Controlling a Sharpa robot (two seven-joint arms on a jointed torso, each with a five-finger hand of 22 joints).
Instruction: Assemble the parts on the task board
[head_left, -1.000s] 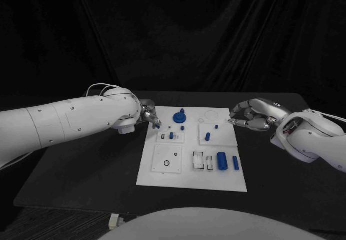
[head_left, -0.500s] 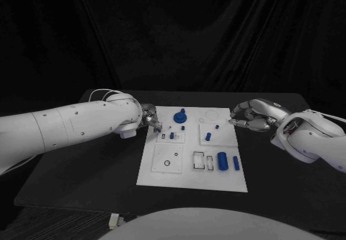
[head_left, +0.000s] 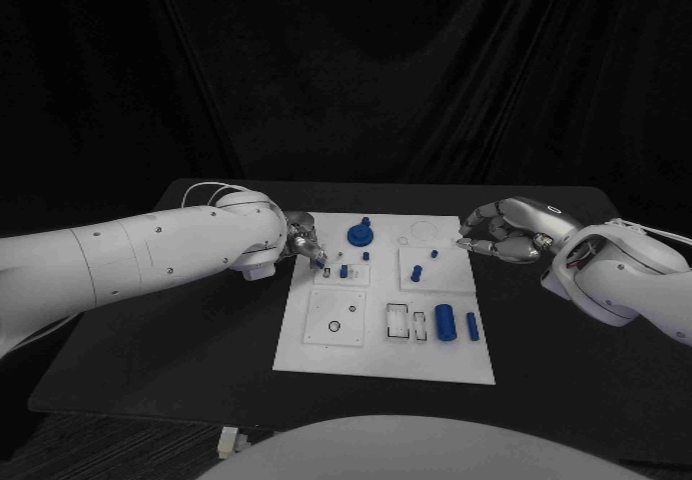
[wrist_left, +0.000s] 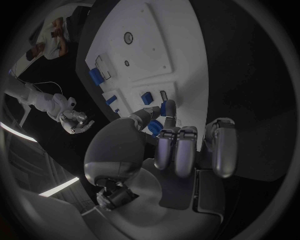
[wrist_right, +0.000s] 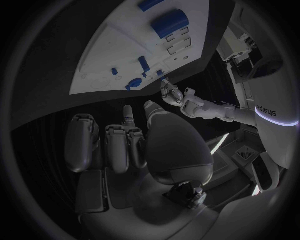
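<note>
The white task board (head_left: 382, 352) lies in the middle of the black table. My left hand (head_left: 300, 240) hovers at the board's far left edge and pinches a small blue part (head_left: 315, 259) between thumb and finger; the left wrist view shows that part (wrist_left: 167, 108) at the fingertips over the board (wrist_left: 150, 55). My right hand (head_left: 503, 232) hangs at the board's far right corner, fingers curled in with nothing in them. On the board stand a blue knob with a peg (head_left: 359, 235), a few short blue pegs (head_left: 415, 272), a thick blue cylinder (head_left: 444, 324) and a slim blue bar (head_left: 472, 324).
Square insets with round holes (head_left: 335, 326) and rectangular slots (head_left: 397, 322) sit on the near half of the board. Bare black table (head_left: 173, 340) surrounds the board on every side. In the right wrist view the board (wrist_right: 125, 45) lies beyond the curled right hand (wrist_right: 125, 145).
My left hand has crept a little to the right and nearer over the board's left edge, still pinching the small blue part. The right hand has stayed put.
</note>
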